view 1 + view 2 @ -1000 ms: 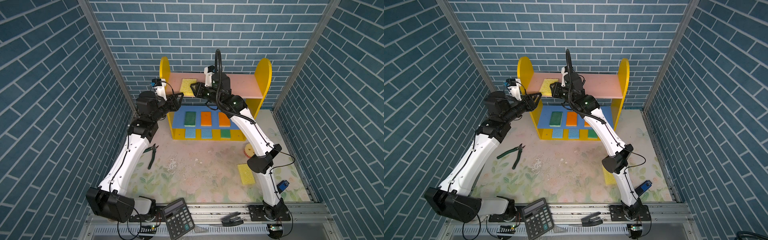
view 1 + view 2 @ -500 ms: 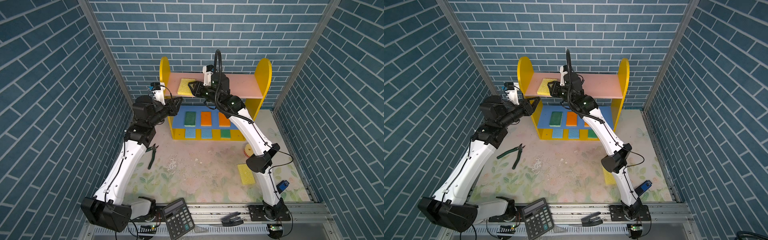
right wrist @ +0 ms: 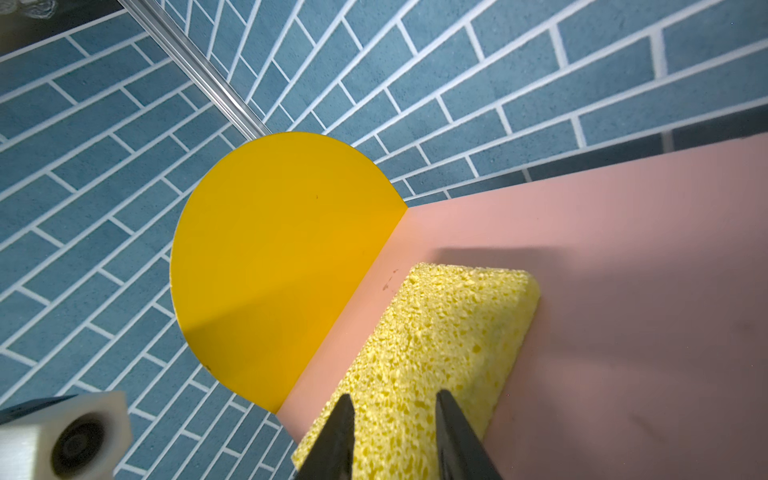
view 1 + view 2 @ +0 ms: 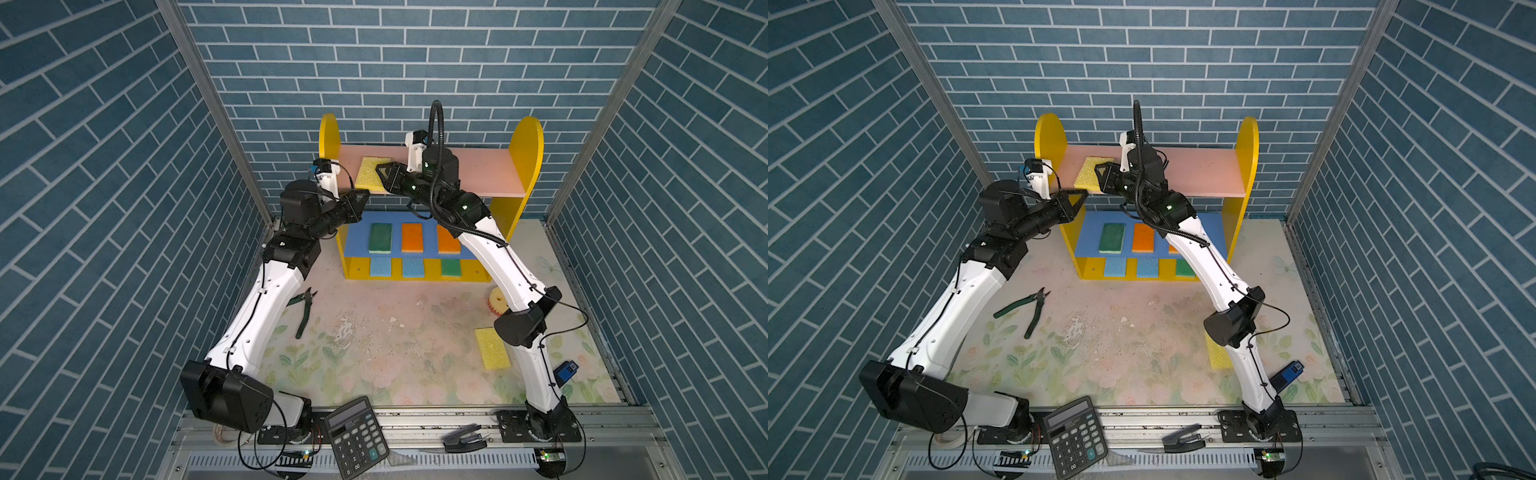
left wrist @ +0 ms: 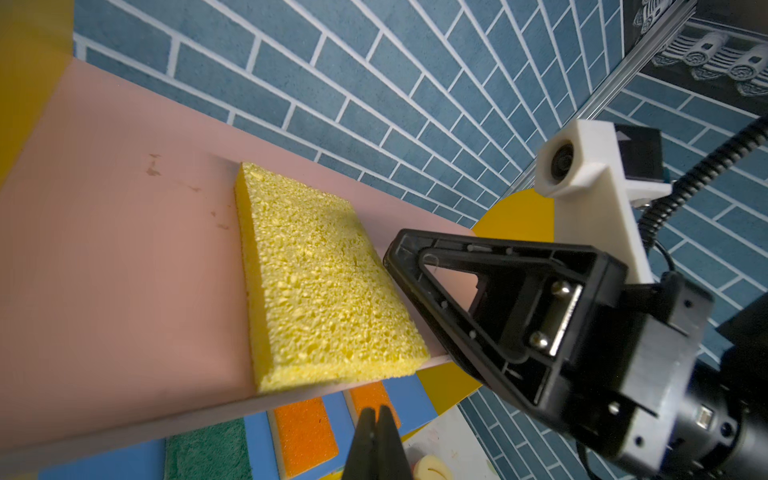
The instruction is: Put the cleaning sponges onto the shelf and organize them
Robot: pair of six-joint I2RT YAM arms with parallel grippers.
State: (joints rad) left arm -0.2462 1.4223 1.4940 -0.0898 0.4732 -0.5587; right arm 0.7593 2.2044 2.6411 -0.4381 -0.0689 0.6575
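A: Left end effector (image 5: pixel 376 424) just clenched empty, clear of the shelf (image 4: pixel 527 166). Right end effector (image 3: pixel 392 405)?
B: Released, tips over the yellow sponge (image 4: pixel 371 173), flat on pink top board (image 4: pixel 486 174). Placed; second yellow sponge (image 4: pixel 492 349) waits on table (image 4: pixel 374 353).

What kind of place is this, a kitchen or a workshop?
Probably a robot test booth: brick-print wall panels in metal posts, the left arm and right arm bolted to a front rail, and a toy-like shelf as a practice prop.

Yellow porous sponge (image 4: pixel 371 174) flat on shelf's (image 4: pixel 528 141) pink top board, near left panel, reaching front edge.
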